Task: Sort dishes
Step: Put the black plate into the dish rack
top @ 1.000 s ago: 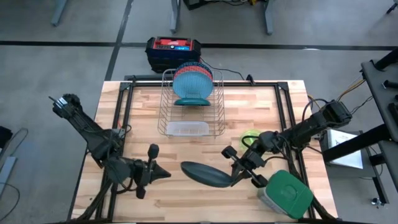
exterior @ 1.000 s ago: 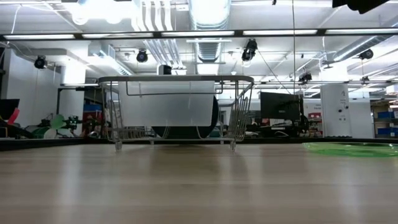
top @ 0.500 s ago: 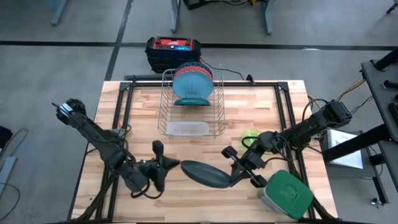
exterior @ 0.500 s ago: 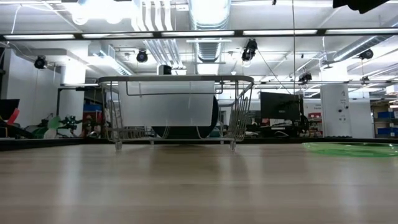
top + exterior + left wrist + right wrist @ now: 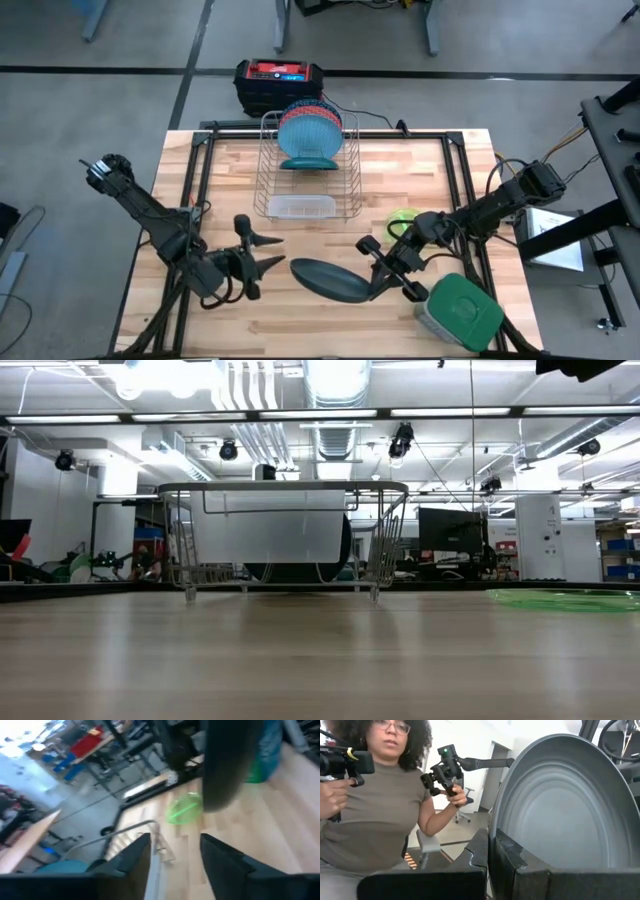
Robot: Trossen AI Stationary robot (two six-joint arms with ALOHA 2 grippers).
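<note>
A dark green plate [image 5: 328, 279] hangs tilted near the table's front middle, with my right gripper [image 5: 378, 280] shut on it. My left gripper [image 5: 277, 252] stands open just left of the plate, its fingers pointing at it without touching. In the left wrist view the plate [image 5: 227, 765] shows edge-on beyond the open fingers [image 5: 134, 862]. A flat neon-green dish lies on the table right of the wire rack [image 5: 305, 165]. Blue plates [image 5: 308, 128] stand on edge in the rack. My right gripper pinches the dark green plate's rim [image 5: 496, 837] at the plate's right side, one finger on each face. The fingers [image 5: 512, 857] come from the table's right, slanting toward the left. The plate is tilted on edge; whether its lower edge touches the table I cannot tell.
A grey container with a green lid [image 5: 460, 310] stands at the front right corner, close to the right of my right gripper. A whitish tray [image 5: 298, 208] lies at the rack's near end. A person [image 5: 380, 810] with hand-held controllers shows in the right wrist view.
My left gripper has moved toward the table's right edge, up to the dark green plate's left rim, then drawn back slightly toward the far edge and opened. The plate and my right gripper have kept still.
</note>
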